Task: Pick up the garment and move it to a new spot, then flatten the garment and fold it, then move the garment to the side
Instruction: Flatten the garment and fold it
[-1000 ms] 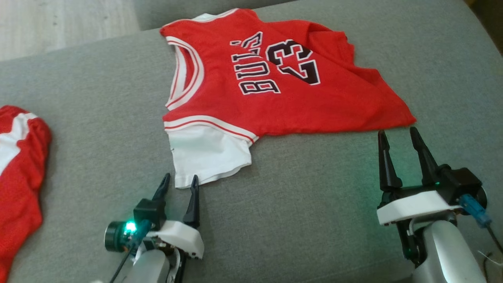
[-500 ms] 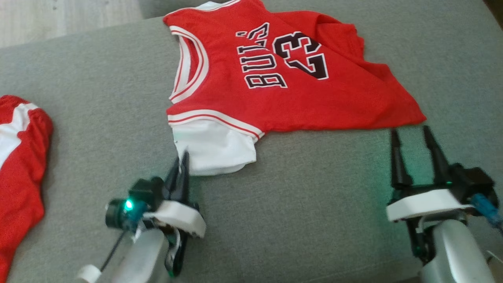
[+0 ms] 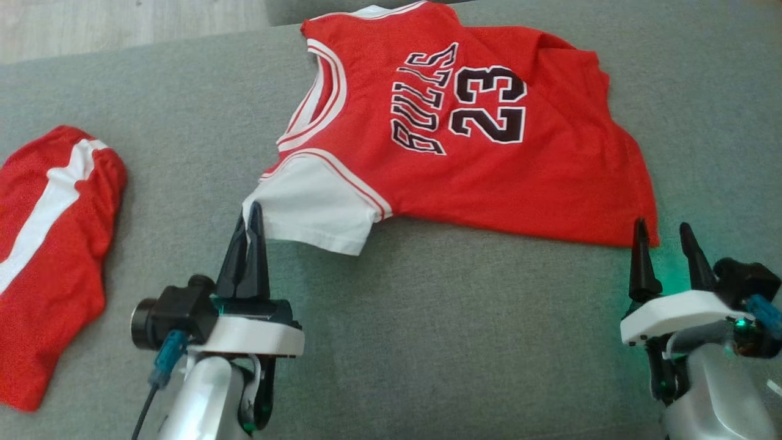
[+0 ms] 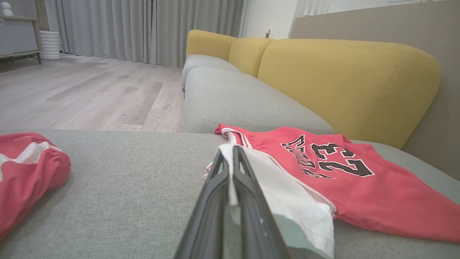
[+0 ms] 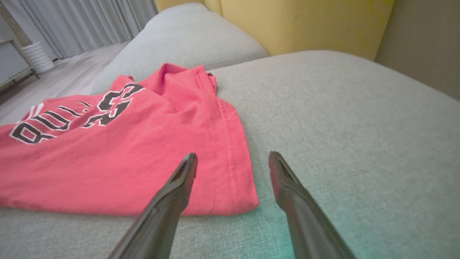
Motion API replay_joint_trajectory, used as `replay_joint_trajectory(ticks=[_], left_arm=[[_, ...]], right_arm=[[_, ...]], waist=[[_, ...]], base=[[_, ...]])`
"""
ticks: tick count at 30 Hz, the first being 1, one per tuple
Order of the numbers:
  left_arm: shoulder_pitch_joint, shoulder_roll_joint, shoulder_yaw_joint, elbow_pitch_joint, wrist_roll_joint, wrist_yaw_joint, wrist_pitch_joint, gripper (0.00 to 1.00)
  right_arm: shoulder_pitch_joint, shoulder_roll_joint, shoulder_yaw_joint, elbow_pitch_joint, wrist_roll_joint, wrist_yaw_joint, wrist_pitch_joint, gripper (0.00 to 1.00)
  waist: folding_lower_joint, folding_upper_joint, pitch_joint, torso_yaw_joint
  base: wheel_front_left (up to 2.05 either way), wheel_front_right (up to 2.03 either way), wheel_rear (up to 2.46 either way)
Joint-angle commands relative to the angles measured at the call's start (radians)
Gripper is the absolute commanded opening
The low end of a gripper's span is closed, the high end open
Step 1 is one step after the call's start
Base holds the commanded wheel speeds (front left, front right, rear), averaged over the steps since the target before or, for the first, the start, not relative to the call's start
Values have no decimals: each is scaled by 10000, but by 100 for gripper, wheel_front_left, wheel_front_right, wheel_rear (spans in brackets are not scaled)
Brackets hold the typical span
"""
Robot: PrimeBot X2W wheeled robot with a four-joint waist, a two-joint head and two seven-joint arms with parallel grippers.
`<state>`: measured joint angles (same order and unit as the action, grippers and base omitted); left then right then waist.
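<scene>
My L gripper (image 3: pixel 252 211) just shut on the jersey's (image 3: pixel 489 177) white sleeve (image 3: pixel 317 211); jersey lies on the couch (image 3: pixel 427 318) ahead. R gripper (image 3: pixel 663 231) wide open, empty, by the hem corner (image 5: pixel 244 201), so prob. grabs next.

Bare grey cushion (image 3: pixel 489 342) runs along the near edge between the left gripper (image 3: pixel 250 211) and the right gripper (image 3: pixel 662 227), offering open passage. The red jersey (image 3: pixel 489 177) covers the far middle; a second red garment (image 3: pixel 49 244) occupies the left edge, with a clear strip of cushion between them.
</scene>
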<state>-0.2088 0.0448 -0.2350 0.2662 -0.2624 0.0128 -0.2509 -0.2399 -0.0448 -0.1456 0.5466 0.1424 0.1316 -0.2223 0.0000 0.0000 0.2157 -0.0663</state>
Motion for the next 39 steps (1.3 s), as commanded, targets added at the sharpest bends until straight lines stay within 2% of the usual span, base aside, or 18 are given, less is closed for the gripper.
replay_joint_trajectory(ticks=[1,9,15,16,17,22,27,29,34,39], left_arm=[[-137,58,211,-420,15,-30,-107,0],[-152,56,-25,-643,-91,7,-108,0],[-176,56,-84,-700,-74,17,-108,0],[-177,56,-85,-701,-69,15,-108,0],[-179,56,-83,-697,-64,14,-108,0],[-172,55,84,-761,-31,15,-108,0],[-376,102,358,-1078,546,-166,-108,0],[-480,94,564,-1229,499,-288,-108,0],[-929,72,1160,-1841,171,-508,-108,0],[-1037,62,1494,-2343,-253,-744,-108,0]], right_arm=[[-347,-54,88,47,46,-9,75,100],[-1019,-54,6,1845,219,-9,114,100],[-1492,-54,399,2725,450,-9,-33,100],[-1576,-54,496,2854,479,-9,-63,55],[-1668,-54,586,2953,486,-9,-100,0],[-2151,-54,617,2712,299,-9,-314,0],[-2574,-54,742,1318,-254,-9,-374,0],[-2719,-55,819,663,-881,-9,-368,0],[-2984,-139,1307,-696,-1177,-9,221,0],[-2670,-630,1825,-1872,-873,-9,918,0]], waist=[[0,0,12,77],[0,0,164,235],[0,0,237,281],[0,0,244,283],[0,0,247,284],[0,0,129,203],[0,0,-171,47],[0,0,-309,-34],[0,0,-669,-115],[0,0,-1059,-99]], base=[[0,0,0],[0,0,0],[0,0,0],[0,0,0],[0,0,0],[0,0,0],[0,0,0],[0,0,0],[0,0,0],[0,0,0]])
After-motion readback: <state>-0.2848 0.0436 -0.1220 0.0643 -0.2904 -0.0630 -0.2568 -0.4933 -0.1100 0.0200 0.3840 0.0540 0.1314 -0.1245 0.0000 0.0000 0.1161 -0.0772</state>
